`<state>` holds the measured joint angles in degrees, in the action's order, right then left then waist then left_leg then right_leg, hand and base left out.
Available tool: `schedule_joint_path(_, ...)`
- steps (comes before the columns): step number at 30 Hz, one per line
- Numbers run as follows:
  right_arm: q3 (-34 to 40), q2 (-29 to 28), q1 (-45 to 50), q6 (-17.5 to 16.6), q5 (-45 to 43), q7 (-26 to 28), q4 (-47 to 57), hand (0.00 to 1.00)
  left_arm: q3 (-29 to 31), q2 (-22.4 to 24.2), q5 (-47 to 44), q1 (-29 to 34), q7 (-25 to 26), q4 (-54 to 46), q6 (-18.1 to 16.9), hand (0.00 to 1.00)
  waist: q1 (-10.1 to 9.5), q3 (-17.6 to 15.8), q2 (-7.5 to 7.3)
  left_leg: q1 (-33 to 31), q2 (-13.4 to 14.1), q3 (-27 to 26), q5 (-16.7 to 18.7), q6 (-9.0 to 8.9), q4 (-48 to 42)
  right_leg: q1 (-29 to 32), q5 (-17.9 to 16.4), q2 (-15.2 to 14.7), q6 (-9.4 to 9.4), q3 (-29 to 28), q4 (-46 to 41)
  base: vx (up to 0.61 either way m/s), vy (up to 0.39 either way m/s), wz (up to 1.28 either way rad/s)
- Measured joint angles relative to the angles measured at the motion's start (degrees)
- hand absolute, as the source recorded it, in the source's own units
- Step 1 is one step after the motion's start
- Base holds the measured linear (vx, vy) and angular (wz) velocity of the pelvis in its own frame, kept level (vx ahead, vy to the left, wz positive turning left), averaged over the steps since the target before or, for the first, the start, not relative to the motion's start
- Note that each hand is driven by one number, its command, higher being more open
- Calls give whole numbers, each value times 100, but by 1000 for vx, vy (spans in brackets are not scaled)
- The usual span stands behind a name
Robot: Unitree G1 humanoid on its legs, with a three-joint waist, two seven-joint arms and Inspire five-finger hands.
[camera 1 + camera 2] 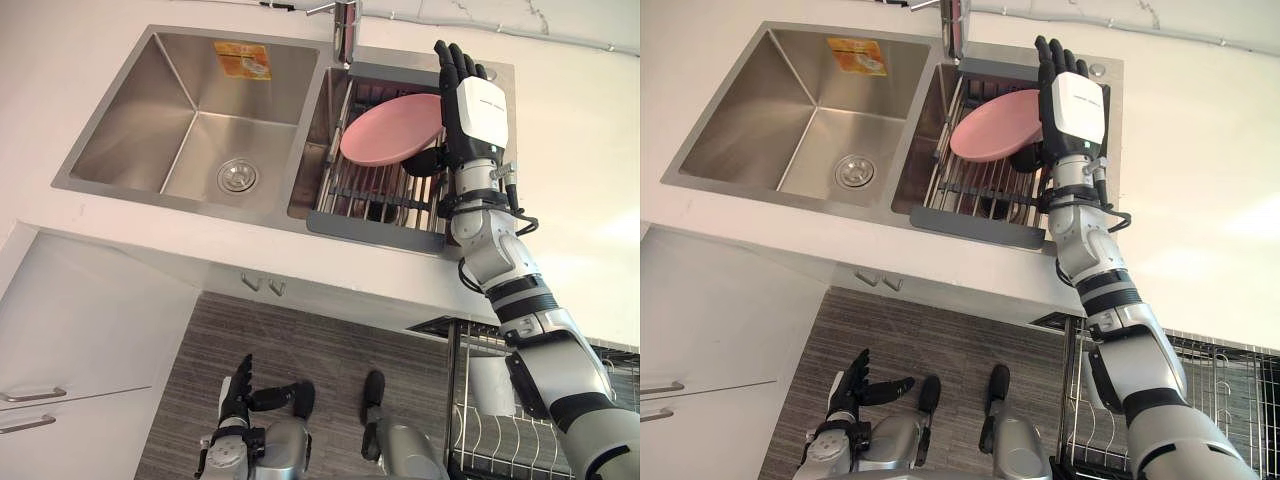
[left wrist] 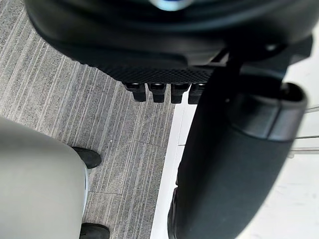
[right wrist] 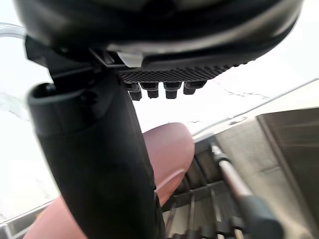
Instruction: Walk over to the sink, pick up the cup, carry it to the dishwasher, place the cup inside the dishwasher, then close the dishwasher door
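**Cup pickup at the sink: reach stage, nothing grasped yet**

- **Progress:** The robot is standing at the sink (image 1: 130,130), so I judge the walk to be complete. The pickup is just beginning. Carrying, placing and closing the door are all still waiting.
- **Cup (image 1: 428,162):** No cup can be made out in the drying rack (image 1: 370,190). The right robot hand's thumb is tucked against the edge of the pink plate (image 1: 385,130).
- **Right robot hand:** It is reaching out over the rack on a long, extended arm. The fingers are lying straight and side by side, pointing away from the robot and gripping nothing.
- **Left robot hand (image 1: 235,395):** It is hanging low near the floor, fingers loosely spread and empty.
- **Dishwasher rack (image 1: 480,425):** The wire basket is showing well below the right robot hand, beside its forearm.
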<state>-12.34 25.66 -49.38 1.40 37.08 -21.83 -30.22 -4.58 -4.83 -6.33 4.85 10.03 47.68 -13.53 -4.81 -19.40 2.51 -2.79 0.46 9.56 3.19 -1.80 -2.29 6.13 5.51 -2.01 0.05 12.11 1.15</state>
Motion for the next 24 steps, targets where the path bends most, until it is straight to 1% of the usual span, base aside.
schedule_joint_path(3,-165,-11,-109,-7,-204,4,-3,0,-52,-13,-54,-28,-1,1,-1,100,-66,-4,9,-11,24,22,-2,-3,-2,1,5,23,-10,24,5,-1,-16,3)
schedule_joint_path(6,-222,-38,-236,-38,-198,16,-40,0,-57,-4,-70,-37,0,3,2,100,-76,-16,30,-23,24,56,-7,-11,-2,1,6,23,-11,48,6,-1,-8,5)
schedule_joint_path(8,-213,85,-240,-39,-231,33,-145,0,-58,-7,-85,-38,0,12,2,100,-75,-18,34,-24,20,56,-8,-12,-2,1,6,20,-11,47,5,0,0,0)
schedule_joint_path(9,-205,120,-244,-39,-417,36,-191,0,-76,-6,-104,-48,0,28,4,100,-71,-31,61,-24,20,50,-9,-14,-2,2,6,20,-11,43,6,0,0,0)
schedule_joint_path(13,-329,101,-310,-50,-622,99,-288,0,-119,8,-170,-62,0,26,-3,100,-96,-54,106,-56,40,66,-21,-33,-3,31,9,41,-30,57,7,0,0,0)
schedule_joint_path(15,-375,101,-347,-53,-646,120,-288,0,-153,-1,-170,-76,0,24,-4,100,-120,-54,110,-75,46,69,-26,-40,-3,56,14,47,-41,59,6,0,0,0)
schedule_joint_path(18,-386,101,-405,-150,-662,147,-288,0,-181,-3,-170,-104,-2,25,-3,100,-175,-52,115,-97,54,74,-35,-54,-7,91,23,55,-53,62,3,0,0,0)
schedule_joint_path(24,-386,102,-392,-172,-666,185,-261,0,-190,-5,-169,-111,-2,28,21,100,-176,-51,116,-63,52,63,-36,-53,-10,74,24,52,-55,46,-11,0,0,0)
